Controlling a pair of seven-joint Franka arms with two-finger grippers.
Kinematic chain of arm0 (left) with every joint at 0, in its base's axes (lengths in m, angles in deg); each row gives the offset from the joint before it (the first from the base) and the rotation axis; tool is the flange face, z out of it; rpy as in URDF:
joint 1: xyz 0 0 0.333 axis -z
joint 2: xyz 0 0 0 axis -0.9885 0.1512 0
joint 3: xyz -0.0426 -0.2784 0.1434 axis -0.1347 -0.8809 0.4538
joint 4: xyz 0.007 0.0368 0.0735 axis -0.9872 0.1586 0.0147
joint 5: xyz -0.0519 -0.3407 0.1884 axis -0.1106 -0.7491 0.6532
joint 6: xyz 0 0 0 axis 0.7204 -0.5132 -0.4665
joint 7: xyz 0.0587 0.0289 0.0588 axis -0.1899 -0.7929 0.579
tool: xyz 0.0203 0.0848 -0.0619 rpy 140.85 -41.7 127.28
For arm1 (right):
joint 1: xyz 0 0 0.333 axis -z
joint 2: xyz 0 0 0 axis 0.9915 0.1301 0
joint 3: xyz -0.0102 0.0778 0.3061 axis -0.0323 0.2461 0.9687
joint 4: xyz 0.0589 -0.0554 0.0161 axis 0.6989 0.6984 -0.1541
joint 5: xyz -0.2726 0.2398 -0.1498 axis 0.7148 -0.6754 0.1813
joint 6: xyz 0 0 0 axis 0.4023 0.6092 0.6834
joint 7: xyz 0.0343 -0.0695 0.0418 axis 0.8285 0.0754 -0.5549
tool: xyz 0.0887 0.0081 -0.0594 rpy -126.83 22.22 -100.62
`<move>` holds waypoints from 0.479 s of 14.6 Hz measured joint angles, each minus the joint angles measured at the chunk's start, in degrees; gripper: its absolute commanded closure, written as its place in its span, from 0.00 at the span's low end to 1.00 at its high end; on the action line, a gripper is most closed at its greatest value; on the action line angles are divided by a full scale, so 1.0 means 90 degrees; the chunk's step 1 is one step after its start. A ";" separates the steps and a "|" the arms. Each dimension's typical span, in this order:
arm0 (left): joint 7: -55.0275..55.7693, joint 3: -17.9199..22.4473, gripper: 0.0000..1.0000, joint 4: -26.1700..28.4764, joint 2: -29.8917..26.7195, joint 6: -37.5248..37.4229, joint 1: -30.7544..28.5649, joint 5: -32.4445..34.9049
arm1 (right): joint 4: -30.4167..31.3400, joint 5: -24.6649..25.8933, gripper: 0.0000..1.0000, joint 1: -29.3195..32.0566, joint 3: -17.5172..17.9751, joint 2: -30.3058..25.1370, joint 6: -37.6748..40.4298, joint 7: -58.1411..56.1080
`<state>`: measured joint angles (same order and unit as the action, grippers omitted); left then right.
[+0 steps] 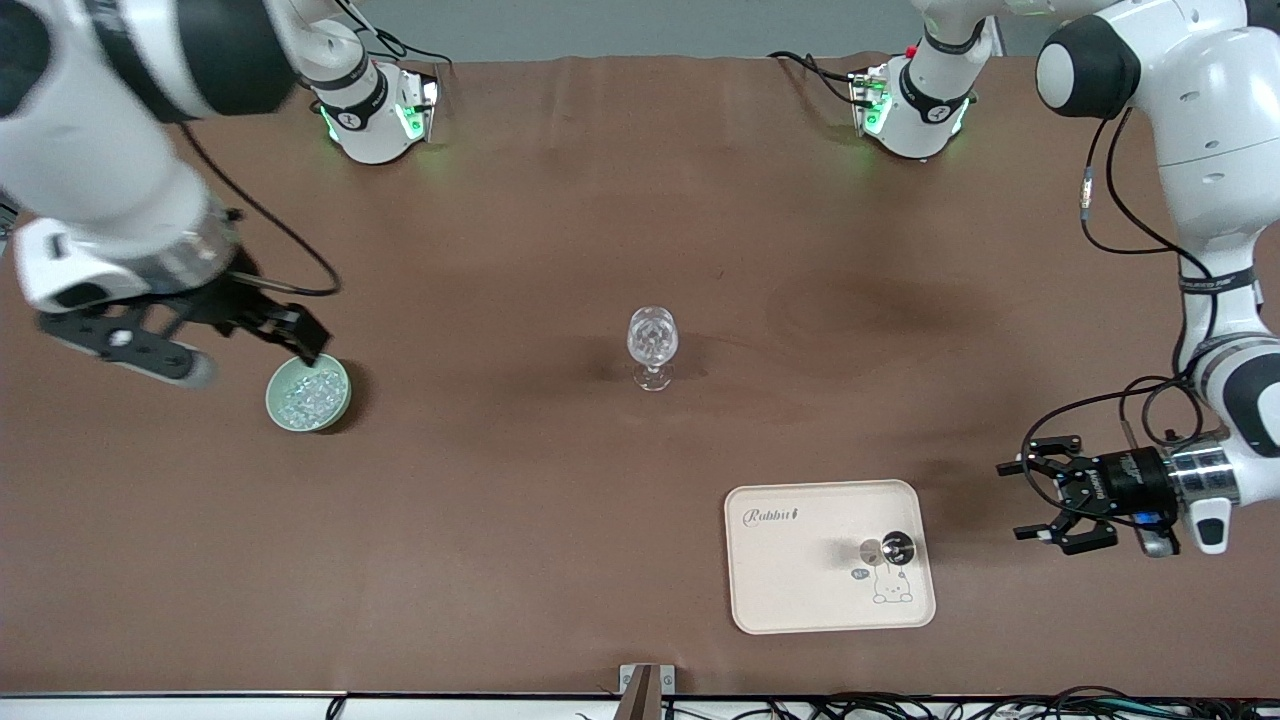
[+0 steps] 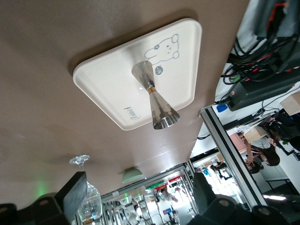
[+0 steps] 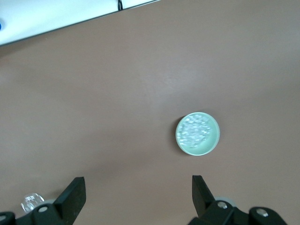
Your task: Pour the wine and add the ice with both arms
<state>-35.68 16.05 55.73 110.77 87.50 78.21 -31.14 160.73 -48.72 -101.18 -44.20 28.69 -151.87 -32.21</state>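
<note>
The left end effector (image 1: 1030, 500) hangs open and empty over the surface just beside the cream tray (image 1: 790, 590), on which a steel jigger (image 1: 893, 547) stands upright. The right end effector (image 1: 250, 345) is open too, empty, up over the surface by the green bowl (image 1: 308, 393) holding the ice (image 1: 310, 392). The stemmed glass (image 1: 652, 345) stands mid-surface between bowl and tray, well apart from both.

Cream rabbit-print tray (image 1: 800, 590) on the brown table (image 1: 560, 200)
</note>
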 measured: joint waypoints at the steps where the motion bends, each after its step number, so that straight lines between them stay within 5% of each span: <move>1: -0.0012 0.0023 0.00 -0.0086 -0.0121 0.0001 -0.0001 0.0176 | 0.0031 -0.0113 0.00 0.0277 -0.0002 -0.0126 0.0127 -0.0459; 7: -0.0477 -0.0013 0.00 -0.0376 -0.1049 0.0221 0.0066 0.1635 | 0.0375 -0.0236 0.00 0.1317 0.0009 -0.0945 0.0879 -0.2266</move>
<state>-39.98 15.93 52.35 101.33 89.48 78.81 -16.42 164.11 -50.84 -89.33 -44.11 20.18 -143.97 -52.61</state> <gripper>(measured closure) 0.000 0.000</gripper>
